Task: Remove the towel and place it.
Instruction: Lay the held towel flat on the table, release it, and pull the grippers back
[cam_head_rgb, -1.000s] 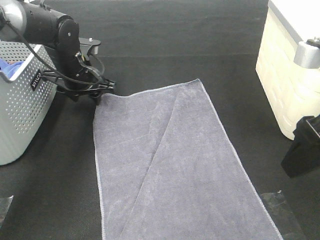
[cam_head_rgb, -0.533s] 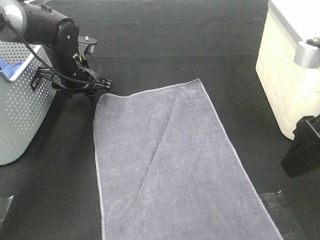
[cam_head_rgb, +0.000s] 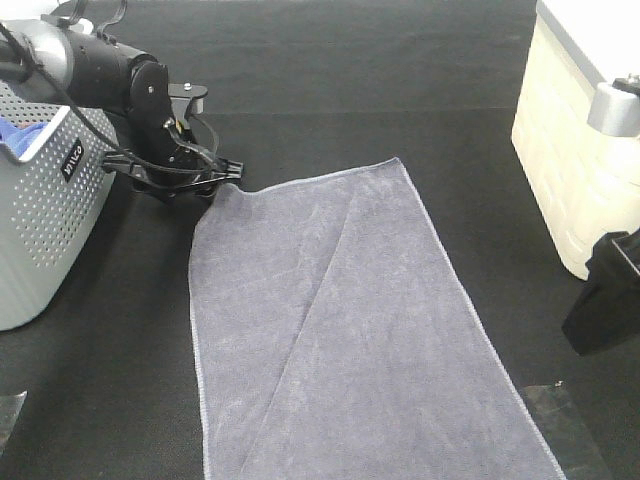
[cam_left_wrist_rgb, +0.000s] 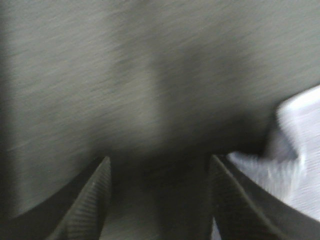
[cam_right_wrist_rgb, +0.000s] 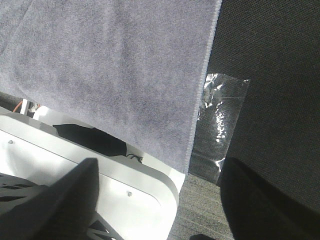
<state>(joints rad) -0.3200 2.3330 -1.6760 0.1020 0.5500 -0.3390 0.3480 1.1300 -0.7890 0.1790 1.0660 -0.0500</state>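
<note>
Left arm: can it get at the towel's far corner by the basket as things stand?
Likely yes. The left gripper hangs open right beside that corner of the towel, with only bare mat between its jaws and nothing blocking; the basket stands on its other side.

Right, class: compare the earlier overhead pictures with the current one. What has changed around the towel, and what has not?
The left tool drew back toward the basket, then swung right to the far left corner of the towel. Its jaws stay open and empty; nothing was grasped or let go. The towel stayed spread flat on the mat except at that corner, which the tool pushed to the right; the basket and cream container kept their places.
</note>
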